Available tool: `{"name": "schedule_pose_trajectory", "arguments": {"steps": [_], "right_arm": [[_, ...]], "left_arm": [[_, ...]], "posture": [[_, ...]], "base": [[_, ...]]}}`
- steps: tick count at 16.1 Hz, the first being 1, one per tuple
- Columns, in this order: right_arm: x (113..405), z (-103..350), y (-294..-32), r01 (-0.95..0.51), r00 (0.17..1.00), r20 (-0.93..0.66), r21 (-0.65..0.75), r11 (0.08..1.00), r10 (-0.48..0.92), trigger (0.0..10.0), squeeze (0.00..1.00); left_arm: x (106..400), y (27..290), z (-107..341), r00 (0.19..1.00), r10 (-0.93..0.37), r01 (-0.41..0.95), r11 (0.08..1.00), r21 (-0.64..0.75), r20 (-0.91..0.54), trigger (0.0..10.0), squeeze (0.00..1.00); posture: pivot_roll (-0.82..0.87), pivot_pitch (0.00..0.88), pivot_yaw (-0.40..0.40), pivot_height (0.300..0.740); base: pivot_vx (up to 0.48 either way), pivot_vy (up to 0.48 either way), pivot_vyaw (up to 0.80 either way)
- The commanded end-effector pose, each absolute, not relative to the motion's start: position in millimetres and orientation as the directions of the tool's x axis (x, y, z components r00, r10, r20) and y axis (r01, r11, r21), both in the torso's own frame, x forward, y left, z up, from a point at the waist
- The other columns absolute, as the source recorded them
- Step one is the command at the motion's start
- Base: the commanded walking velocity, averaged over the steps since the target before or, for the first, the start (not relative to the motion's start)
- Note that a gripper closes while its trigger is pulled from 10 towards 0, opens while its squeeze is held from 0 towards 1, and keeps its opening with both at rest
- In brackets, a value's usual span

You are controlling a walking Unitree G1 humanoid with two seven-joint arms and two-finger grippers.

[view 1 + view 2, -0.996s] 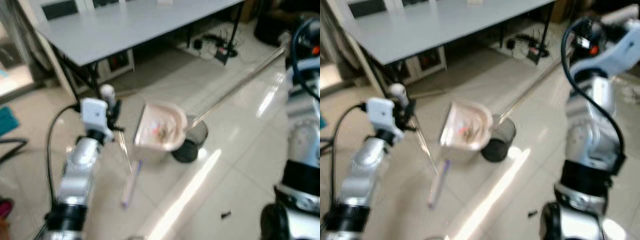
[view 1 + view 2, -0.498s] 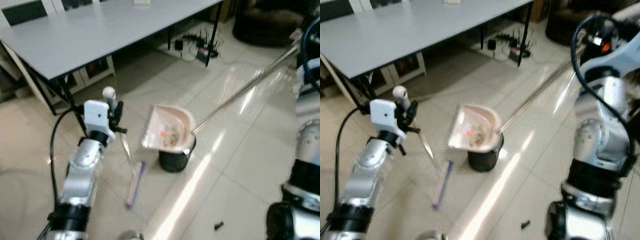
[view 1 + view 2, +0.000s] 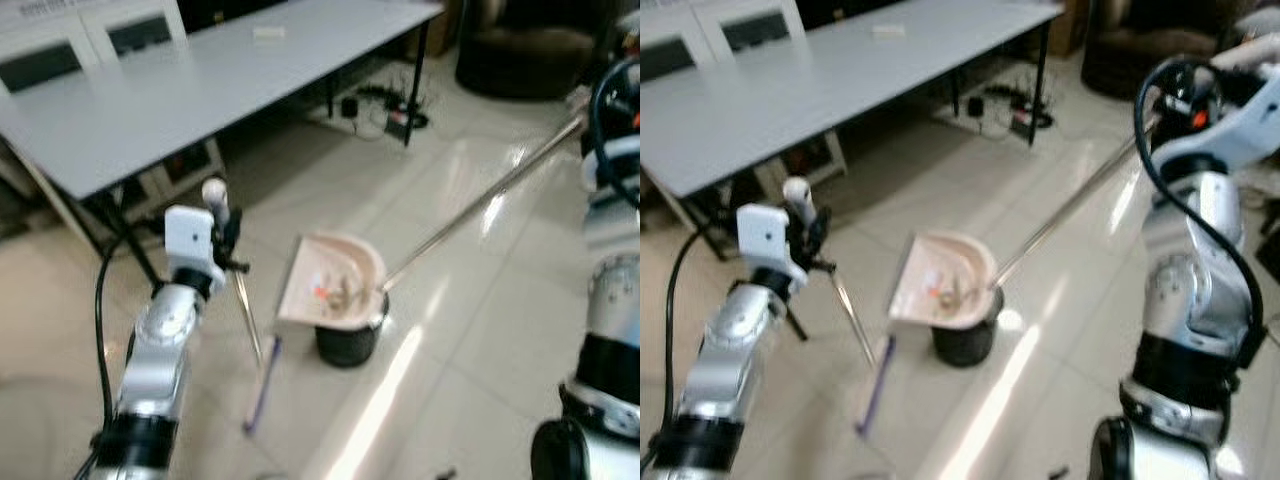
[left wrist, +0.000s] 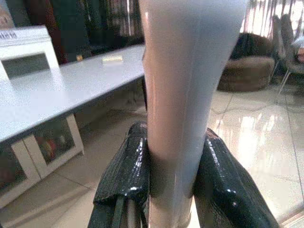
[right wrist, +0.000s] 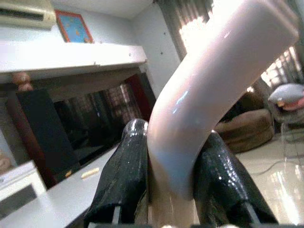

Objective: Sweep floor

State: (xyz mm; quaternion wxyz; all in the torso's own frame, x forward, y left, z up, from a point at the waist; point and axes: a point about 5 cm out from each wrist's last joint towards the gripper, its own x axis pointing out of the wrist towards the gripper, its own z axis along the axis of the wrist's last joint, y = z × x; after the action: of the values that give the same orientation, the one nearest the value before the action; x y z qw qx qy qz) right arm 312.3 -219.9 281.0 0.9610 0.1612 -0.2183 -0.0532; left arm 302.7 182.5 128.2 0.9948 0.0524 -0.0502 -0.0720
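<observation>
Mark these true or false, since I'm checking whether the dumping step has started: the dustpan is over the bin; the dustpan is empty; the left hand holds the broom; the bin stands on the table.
1. The dustpan is over the bin. True.
2. The dustpan is empty. False: bits of debris lie in it.
3. The left hand holds the broom. True: its fingers clamp the handle.
4. The bin stands on the table. False: it is on the floor.
</observation>
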Motion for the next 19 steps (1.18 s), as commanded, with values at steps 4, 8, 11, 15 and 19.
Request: {"name": "schedule_pose_trajectory", "arguments": {"steps": [4,8,11,15,19], "right_arm": [[308,284,-221,0.006,0.888,0.43,0.338,0.941,-0.16,10.0,0.0],[308,280,-219,-0.006,0.893,0.425,0.338,0.941,-0.147,10.0,0.0],[308,279,-219,-0.011,0.894,0.425,0.336,0.942,-0.141,10.0,0.0],[309,280,-216,-0.033,0.897,0.428,0.311,0.95,-0.109,10.0,0.0],[308,280,-214,-0.043,0.882,0.464,0.261,0.964,-0.086,10.0,0.0]], "left_arm": [[306,181,141,0.977,-0.157,0.138,0.981,0.14,0.141,10.0,0.0],[304,186,139,0.98,-0.143,0.123,0.982,0.145,0.139,10.0,0.0],[304,188,139,0.981,-0.137,0.117,0.982,0.146,0.139,10.0,0.0],[306,191,137,0.987,-0.114,0.097,0.985,0.143,0.117,10.0,0.0],[306,199,134,0.992,-0.073,0.054,0.983,0.175,0.105,10.0,0.0]], "posture": [[0.0,0.034,0.062,0.74],[0.0,0.029,0.056,0.74],[0.0,0.023,0.055,0.74],[0.0,0.022,0.055,0.74],[0.0,0.022,0.054,0.74]], "base": [[0.421,0.0,0.0],[0.423,0.0,0.0],[0.424,0.0,0.0],[0.308,0.0,0.0],[0.0,0.0,0.0]]}}
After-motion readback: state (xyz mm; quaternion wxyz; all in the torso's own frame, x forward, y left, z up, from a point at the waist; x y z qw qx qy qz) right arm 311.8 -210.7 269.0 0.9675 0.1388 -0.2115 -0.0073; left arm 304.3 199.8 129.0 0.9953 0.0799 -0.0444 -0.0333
